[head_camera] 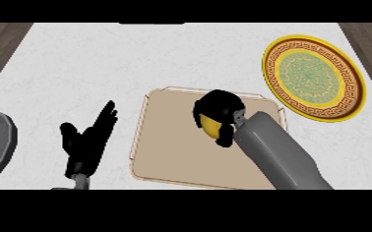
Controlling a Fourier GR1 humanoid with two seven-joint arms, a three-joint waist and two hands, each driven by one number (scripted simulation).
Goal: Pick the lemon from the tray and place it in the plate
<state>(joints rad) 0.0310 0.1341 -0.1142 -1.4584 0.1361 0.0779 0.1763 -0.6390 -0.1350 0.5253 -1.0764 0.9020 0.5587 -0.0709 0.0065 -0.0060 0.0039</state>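
The yellow lemon shows only partly under my right hand, whose fingers are curled round it over the beige tray. I cannot tell whether the lemon rests on the tray or is just above it. The plate, with a yellow rim and a green patterned centre, lies on the counter to the right of the tray and further back. My left hand stays open with fingers up, left of the tray, holding nothing.
The white marble counter stretches behind and left of the tray. A dark grey object pokes in at the left edge. Wooden strips show at both upper corners.
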